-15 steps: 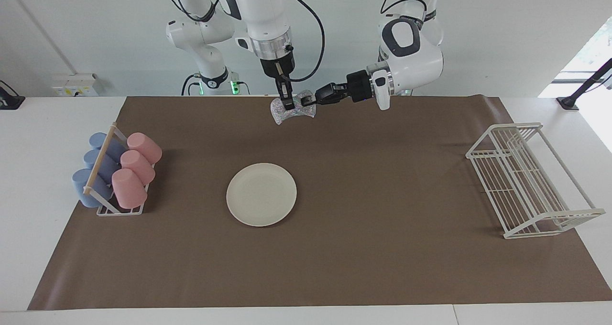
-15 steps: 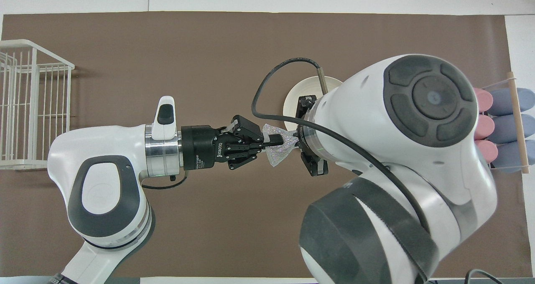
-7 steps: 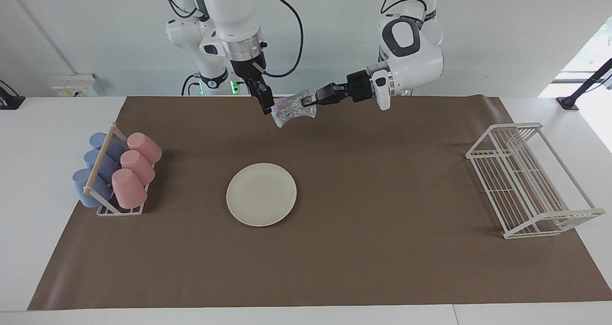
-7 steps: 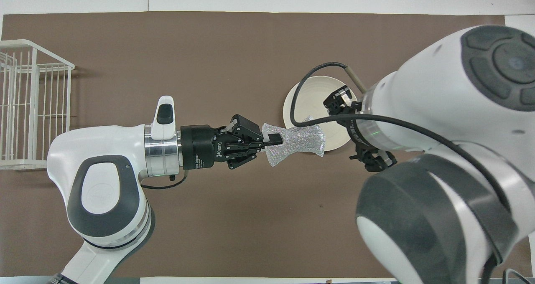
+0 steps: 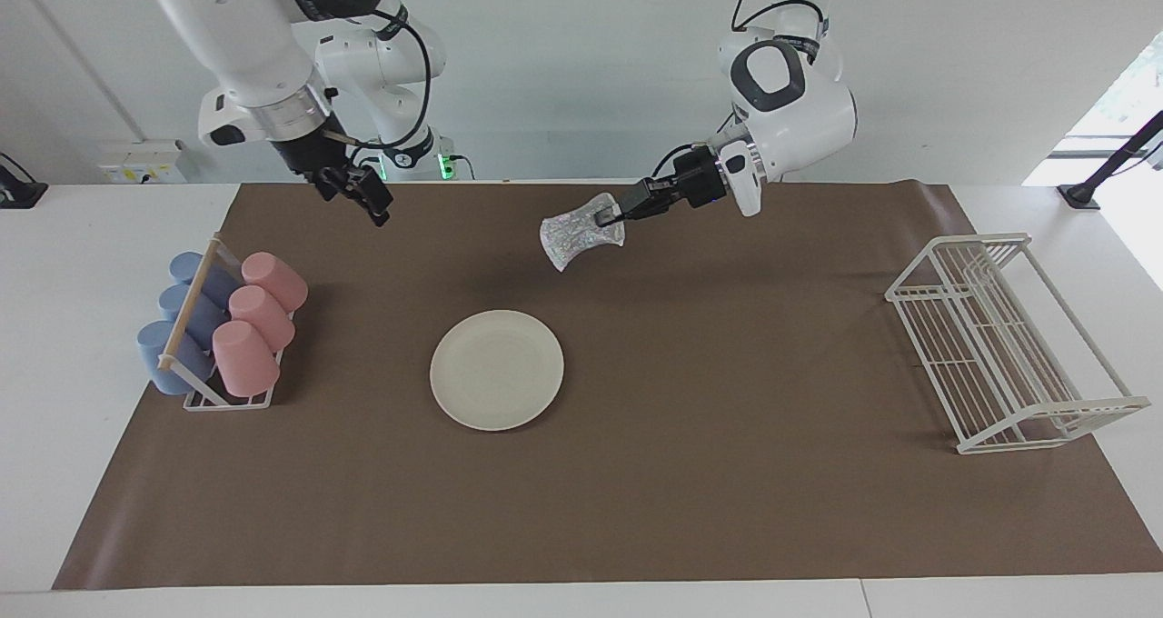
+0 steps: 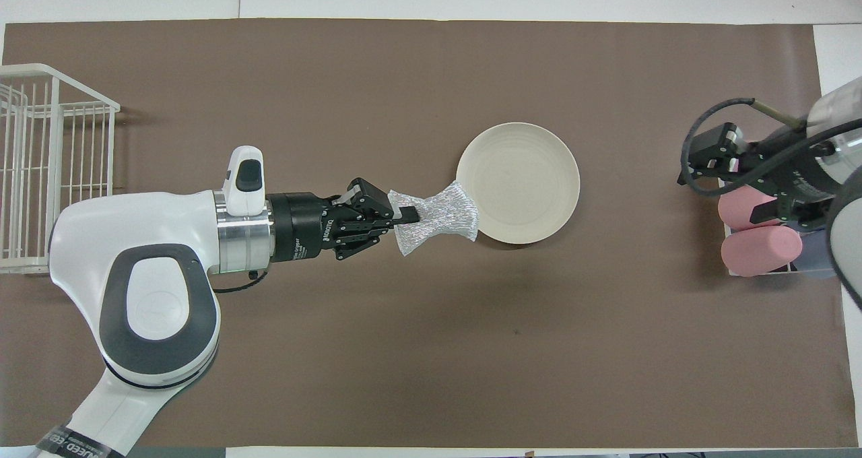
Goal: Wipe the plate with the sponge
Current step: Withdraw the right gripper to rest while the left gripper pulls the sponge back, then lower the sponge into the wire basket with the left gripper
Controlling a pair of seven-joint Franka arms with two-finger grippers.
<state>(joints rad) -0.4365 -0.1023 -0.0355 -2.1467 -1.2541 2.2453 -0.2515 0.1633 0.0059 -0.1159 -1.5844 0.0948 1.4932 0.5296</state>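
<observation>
1. Plate [image 5: 496,370] lies flat on the brown mat [image 5: 727,473] of the desk, below and clear of the left gripper [image 5: 611,217], nothing on it.
2. Sponge [image 5: 577,231] is pinched at one end by the left gripper, fingertips pressed together on it; it hangs in the air above the mat, its free end pointing toward the plate. In the overhead view its tip overlaps the plate's rim, but the facing view shows it raised well above the surface, so no contact.
3. Right gripper [image 5: 371,202] is spread wide and holds nothing; it hangs over the mat's corner near the cup rack [image 5: 218,332], well apart from the sponge.
4. Step in hand, as judged: the sponge is carried by the left arm alone, and wiping is not yet begun.
5. Next move, as judged: draw the left gripper back with the sponge, away from the plate and toward the white wire rack. The plate is unrestrained and may slide under pressure.
6. White wire rack [image 5: 999,345] stands at the left arm's end.
</observation>
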